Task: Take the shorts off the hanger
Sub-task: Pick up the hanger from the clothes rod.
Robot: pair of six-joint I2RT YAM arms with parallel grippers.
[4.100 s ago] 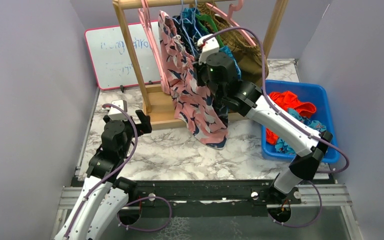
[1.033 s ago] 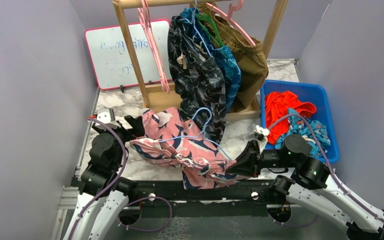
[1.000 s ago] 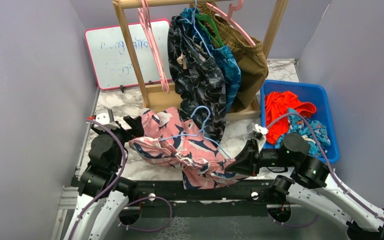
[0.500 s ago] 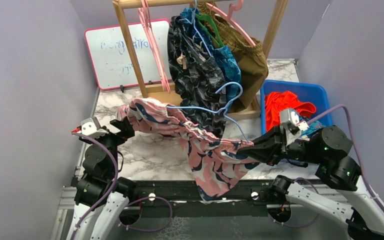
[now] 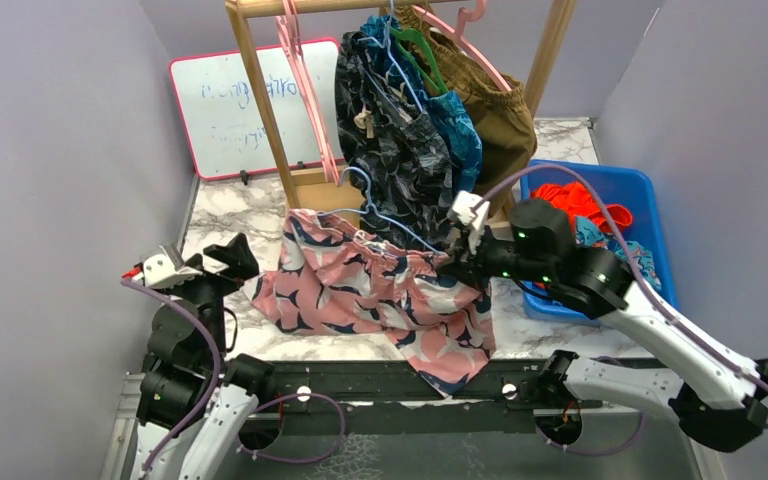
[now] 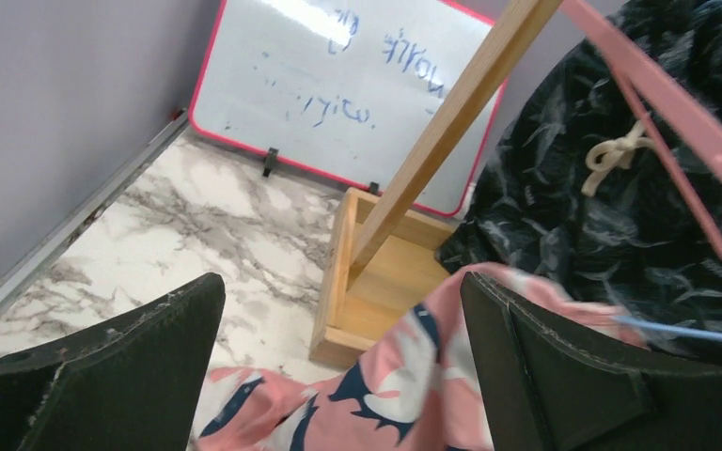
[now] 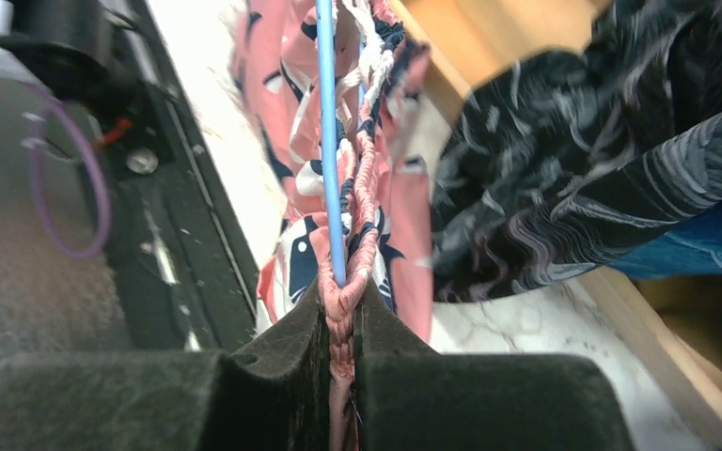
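Note:
The pink-and-navy leaf-print shorts (image 5: 360, 290) sag over the marble table (image 5: 222, 215), with one leg trailing past the near edge. A light-blue wire hanger (image 5: 385, 218) is still threaded through their waistband, its hook toward the rack. My right gripper (image 5: 448, 267) is shut on the gathered waistband (image 7: 340, 315), and the blue hanger (image 7: 329, 141) wire runs out from between the jaws. My left gripper (image 5: 210, 262) is wide open just left of the shorts. Pink fabric (image 6: 432, 376) lies below and between its fingers (image 6: 564, 366), touching neither.
A wooden rack (image 5: 260, 110) at the back carries black patterned shorts (image 5: 400, 150), teal-blue shorts (image 5: 463, 135), brown shorts (image 5: 500, 110) and empty pink hangers (image 5: 305, 90). A whiteboard (image 5: 225, 105) leans at the back left. The blue bin (image 5: 652, 190) on the right holds orange shorts (image 5: 565, 205).
My right gripper swung left and back toward the rack with the waistband. The shorts went slack and dropped onto the table. My left gripper drew back left, away from the fabric.

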